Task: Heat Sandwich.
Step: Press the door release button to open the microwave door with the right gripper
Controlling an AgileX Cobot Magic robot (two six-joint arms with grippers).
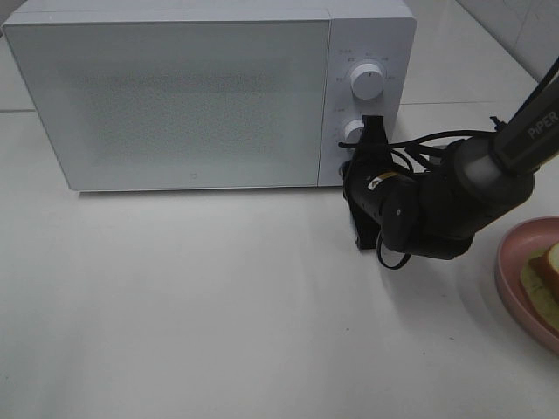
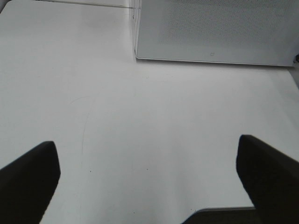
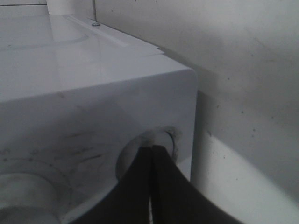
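Right end effector (image 3: 150, 151) closed at microwave (image 1: 175, 96) knob (image 1: 353, 131) (sandwich (image 1: 543, 278) cropped).

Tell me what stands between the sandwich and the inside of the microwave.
The microwave's closed door does: the sandwich sits outside on the pink plate, to the right. The shut right end effector is at the control panel.

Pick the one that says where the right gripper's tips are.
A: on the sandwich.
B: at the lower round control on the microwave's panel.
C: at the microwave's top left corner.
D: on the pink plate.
B: the right gripper, shut, has its tips at the lower round control of the microwave, while the sandwich lies apart on the pink plate.
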